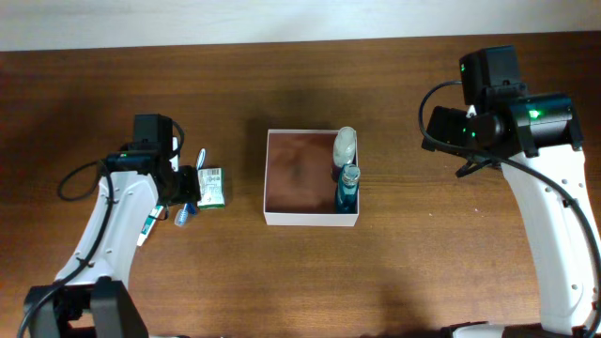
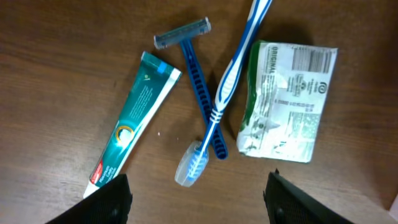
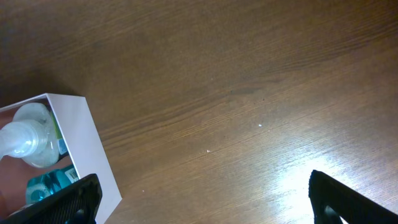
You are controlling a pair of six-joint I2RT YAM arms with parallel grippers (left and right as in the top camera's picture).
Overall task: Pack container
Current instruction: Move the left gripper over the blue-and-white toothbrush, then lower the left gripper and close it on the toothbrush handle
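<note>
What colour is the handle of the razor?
Blue. The razor shows best in the left wrist view.

Robot lab bench: a wooden table (image 1: 300,282) with left arm (image 1: 101,221) and right arm (image 1: 549,225).

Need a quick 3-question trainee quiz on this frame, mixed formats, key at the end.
1. True or false: the container is empty.
2. In the left wrist view, what lies between the toothpaste and the toothbrush? A) razor B) comb C) scissors
3. Fill in: ___ items lie below the left gripper.

Key: 1 false, two bottles stand along its right wall. 2 A. 3 four.
</note>
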